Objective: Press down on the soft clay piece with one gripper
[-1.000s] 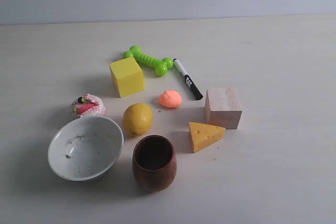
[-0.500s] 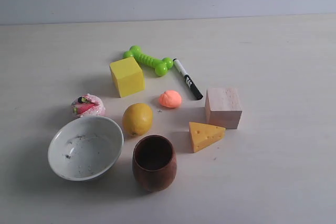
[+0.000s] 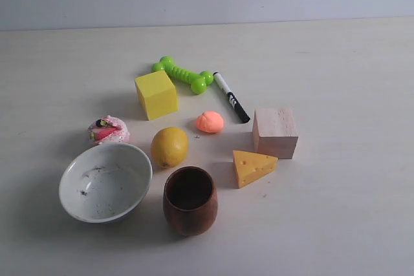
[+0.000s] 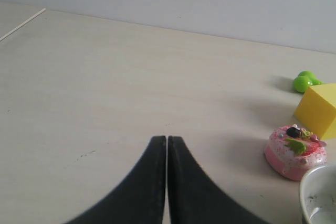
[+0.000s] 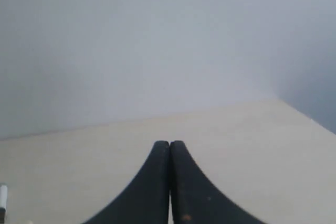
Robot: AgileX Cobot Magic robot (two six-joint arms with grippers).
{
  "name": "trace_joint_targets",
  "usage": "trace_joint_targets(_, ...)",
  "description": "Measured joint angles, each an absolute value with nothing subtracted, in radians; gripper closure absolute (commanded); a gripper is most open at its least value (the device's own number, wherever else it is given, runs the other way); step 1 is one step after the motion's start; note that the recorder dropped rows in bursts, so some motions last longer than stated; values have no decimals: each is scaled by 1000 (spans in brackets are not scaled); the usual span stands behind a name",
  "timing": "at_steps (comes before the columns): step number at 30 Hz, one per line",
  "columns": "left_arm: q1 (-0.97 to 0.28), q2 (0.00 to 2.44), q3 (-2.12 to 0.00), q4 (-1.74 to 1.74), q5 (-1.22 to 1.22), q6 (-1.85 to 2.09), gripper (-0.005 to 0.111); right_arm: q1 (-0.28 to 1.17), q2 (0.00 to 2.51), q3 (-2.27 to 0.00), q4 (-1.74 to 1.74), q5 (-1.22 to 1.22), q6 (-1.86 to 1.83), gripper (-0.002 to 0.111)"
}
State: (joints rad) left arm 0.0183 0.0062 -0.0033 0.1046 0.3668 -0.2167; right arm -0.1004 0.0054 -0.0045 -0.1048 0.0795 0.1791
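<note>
Currently untouched: soft clay piece on the table mid-cluster, right of and beyond lemon, just near of marker. Closed tight, fingers pressed together, nothing held — left gripper and right gripper alike.

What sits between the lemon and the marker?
The soft clay piece, seen in the exterior view, lies between the lemon and the marker, touching neither.
</note>
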Motion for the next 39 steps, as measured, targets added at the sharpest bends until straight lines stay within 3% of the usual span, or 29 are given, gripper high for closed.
trace_joint_targets(12,18,6,-3,105,367,-217,103,-100,5,-5,-103,-102,184,108)
trace_joint_targets(22,18,6,-3,105,367,-217,103,-100,3,-62,-103,-514,258,108)
trace_joint_targets(27,18,6,-3,105,367,-217,103,-100,3,-235,-103,-337,262,108)
trace_joint_targets(33,18,6,-3,105,367,-217,103,-100,93,-544,-149,98,209,108)
trace_joint_targets(39,18,6,-3,105,367,-217,103,-59,358,-829,304,375,-345,108)
